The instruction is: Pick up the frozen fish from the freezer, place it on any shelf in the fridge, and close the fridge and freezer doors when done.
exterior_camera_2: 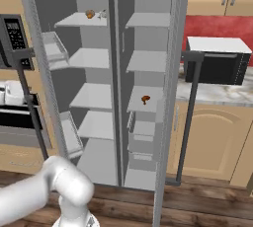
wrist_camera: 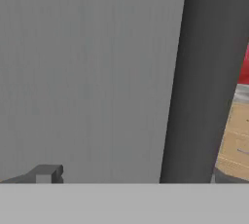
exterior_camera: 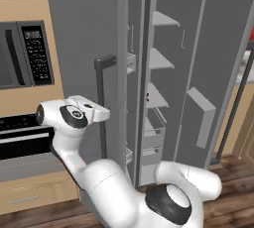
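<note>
The tall grey unit stands with both doors open. On the top shelf (exterior_camera_2: 74, 20) of the fridge (exterior_camera_2: 94, 97) a tiny silvery piece, the frozen fish (exterior_camera_2: 103, 14), lies next to a small orange-brown lump (exterior_camera_2: 90, 14). The freezer (exterior_camera_2: 146, 63) holds another orange-brown lump (exterior_camera_2: 145, 99) on its third short shelf. My gripper (exterior_camera: 101, 113) is at the fridge door (exterior_camera: 82, 38), against its vertical bar handle (exterior_camera: 101, 98). In the hand view the gripper (wrist_camera: 136, 177) is open, one fingertip (wrist_camera: 46, 174) at the lower left. The dark handle bar (wrist_camera: 194, 82) runs between the fingers, with the grey door face behind it.
The freezer door (exterior_camera: 223, 48) stands open at the right, its handle (exterior_camera_2: 190, 112) in front of a counter with a black microwave (exterior_camera_2: 217, 65). A black oven (exterior_camera: 20, 138) and control panel (exterior_camera: 37, 51) sit left of the fridge door. The floor (exterior_camera_2: 197, 206) is wood.
</note>
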Controlling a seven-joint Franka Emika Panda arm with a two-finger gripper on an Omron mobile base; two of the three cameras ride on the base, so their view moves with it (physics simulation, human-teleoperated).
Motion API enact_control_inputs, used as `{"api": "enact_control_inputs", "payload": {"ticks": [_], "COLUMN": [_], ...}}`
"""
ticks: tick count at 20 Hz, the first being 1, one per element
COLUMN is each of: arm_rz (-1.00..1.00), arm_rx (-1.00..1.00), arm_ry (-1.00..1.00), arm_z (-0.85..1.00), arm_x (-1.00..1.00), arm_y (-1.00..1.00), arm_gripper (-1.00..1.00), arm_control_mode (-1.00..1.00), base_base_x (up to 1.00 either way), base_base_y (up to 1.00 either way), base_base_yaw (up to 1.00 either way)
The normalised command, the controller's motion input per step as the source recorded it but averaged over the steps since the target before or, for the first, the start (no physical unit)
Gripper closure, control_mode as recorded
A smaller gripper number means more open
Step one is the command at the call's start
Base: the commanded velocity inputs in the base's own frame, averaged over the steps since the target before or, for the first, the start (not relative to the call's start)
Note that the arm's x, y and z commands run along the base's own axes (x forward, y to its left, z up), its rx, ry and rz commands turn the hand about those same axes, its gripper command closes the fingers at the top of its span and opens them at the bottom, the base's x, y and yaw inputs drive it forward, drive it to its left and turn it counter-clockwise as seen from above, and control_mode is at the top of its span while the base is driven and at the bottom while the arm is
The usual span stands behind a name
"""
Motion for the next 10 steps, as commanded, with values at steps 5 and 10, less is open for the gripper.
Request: {"api": "enact_control_inputs", "payload": {"ticks": [5,10], "arm_rz": [0.11,0.17], "arm_rx": [0.09,0.07], "arm_ry": [0.0,-0.03], "arm_z": [0.0,-0.02], "arm_x": [1.0,1.0], "arm_y": [-0.94,-1.0], "arm_gripper": [-1.0,-1.0], "arm_control_mode": [-1.0,-1.0], "base_base_x": [0.0,0.0], "base_base_y": [0.0,0.0], "base_base_yaw": [0.0,0.0]}}
